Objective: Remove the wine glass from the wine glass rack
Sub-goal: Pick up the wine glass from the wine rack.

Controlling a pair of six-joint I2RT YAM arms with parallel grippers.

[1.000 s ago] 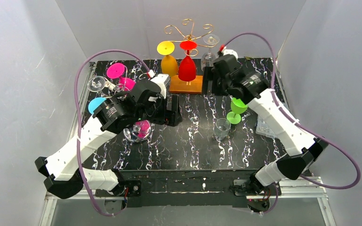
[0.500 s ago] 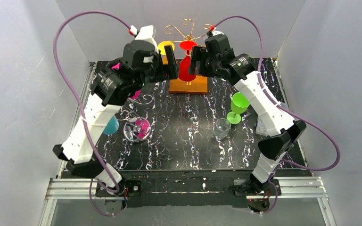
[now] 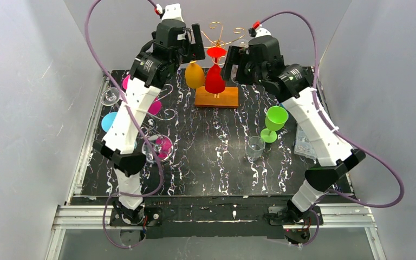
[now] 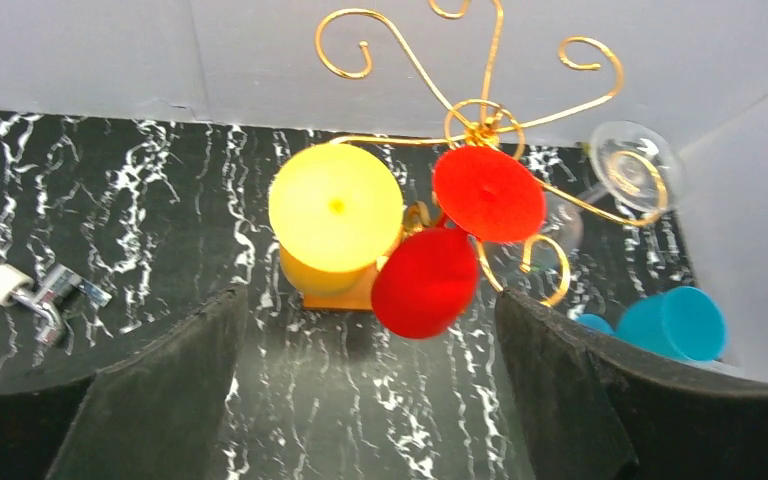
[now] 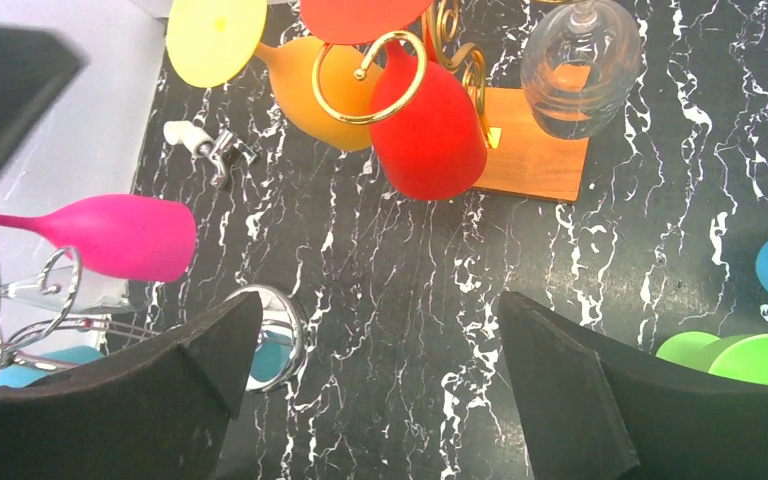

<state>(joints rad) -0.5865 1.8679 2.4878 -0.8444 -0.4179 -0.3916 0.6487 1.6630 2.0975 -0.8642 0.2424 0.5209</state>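
To the left of the rack (image 3: 216, 97), and closer to the front edge, a clear glass (image 3: 110, 96) and pink glasses hang on a second, silver wire rack on the dark marbled bench (image 3: 211, 162). A blue glass (image 3: 107, 120) is beside them.

The left fingers (image 4: 200, 340) are raised high, just left of the rack's top. They are spread wide and nothing is between them. In the left wrist view the rack's gold wire curls are seen in the gap, and the fingers do not touch them.

The rack stands at the back of the bench on a wooden block. Three glasses hang on it upside down, each with its foot caught in a wire loop. The yellow wine glass (image 3: 195, 75) is on the rack's left side and the red wine glass (image 3: 215, 80) is in the middle, touching or nearly touching the yellow one. The clear wine glass (image 5: 580, 65) is on the rack's right side.

The right fingers (image 5: 215, 350) are just right of the rack, at the height of its top. They are also released and grasp nothing.

To the right of the rack and closer to the front, a green glass (image 3: 274, 120) stands upright, with a small clear cup (image 3: 255, 147) near it.
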